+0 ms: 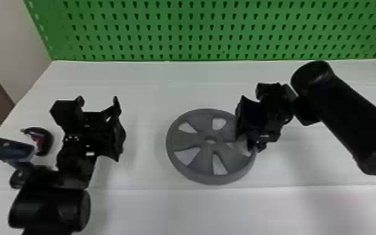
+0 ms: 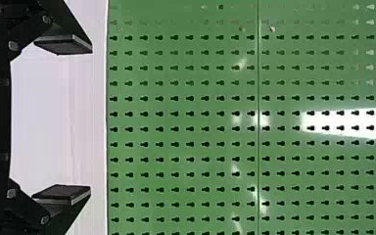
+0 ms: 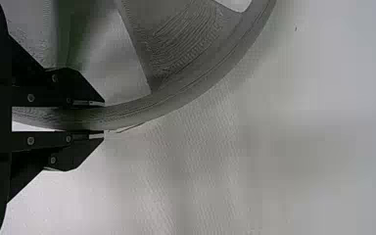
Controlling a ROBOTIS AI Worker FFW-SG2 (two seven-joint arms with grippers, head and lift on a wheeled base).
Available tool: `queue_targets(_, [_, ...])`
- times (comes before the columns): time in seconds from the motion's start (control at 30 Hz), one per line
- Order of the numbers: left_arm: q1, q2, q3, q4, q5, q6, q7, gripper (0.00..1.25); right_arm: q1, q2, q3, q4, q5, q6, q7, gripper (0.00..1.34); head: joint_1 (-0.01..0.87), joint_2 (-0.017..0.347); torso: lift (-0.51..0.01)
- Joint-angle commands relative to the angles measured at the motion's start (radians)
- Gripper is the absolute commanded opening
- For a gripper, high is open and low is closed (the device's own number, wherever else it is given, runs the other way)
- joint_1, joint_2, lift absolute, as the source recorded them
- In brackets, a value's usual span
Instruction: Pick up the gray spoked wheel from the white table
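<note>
Head view: the gray spoked wheel (image 1: 201,125) is at the center of the white table (image 1: 153,93), spoked face up. The right gripper (image 1: 254,146) is engaged at the wheel's rim, between three and four o'clock, its arm entering from the three o'clock side. Right wrist view confirms the fingers are closed on the rim, one on each side of it. The left gripper (image 1: 98,99) is at the wheel's nine o'clock, well apart from it, fingers spread and pointing toward twelve; left wrist view shows a bare gap between them. Farther out toward nine o'clock, partly behind the left arm, is a dark item (image 1: 12,150), probably a power tool, though blur limits the finding. At twelve o'clock, beyond the table, stands a green pegboard (image 1: 175,22).
</note>
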Motion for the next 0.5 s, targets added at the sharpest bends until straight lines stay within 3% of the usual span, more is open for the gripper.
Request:
queue_targets(0.0, [0.004, 0.001, 0.003, -0.001, 0.002, 0.0, 0.0, 1.0, 0.0, -0.006, -0.04, -0.033, 0.027, 0.023, 0.0, 0.31, 0.77, 0.044, -0.098])
queue_targets(0.2, [0.002, 0.001, 0.001, 0.0, 0.003, 0.0, 0.0, 1.0, -0.018, -0.011, -0.08, -0.054, 0.056, 0.069, 0.0, 0.31, 0.77, 0.044, -0.098])
queue_targets(0.47, [0.002, 0.003, -0.002, 0.0, 0.003, 0.0, 0.0, 1.0, -0.034, -0.023, -0.09, -0.059, 0.03, 0.127, 0.0, 0.31, 0.77, 0.044, -0.098])
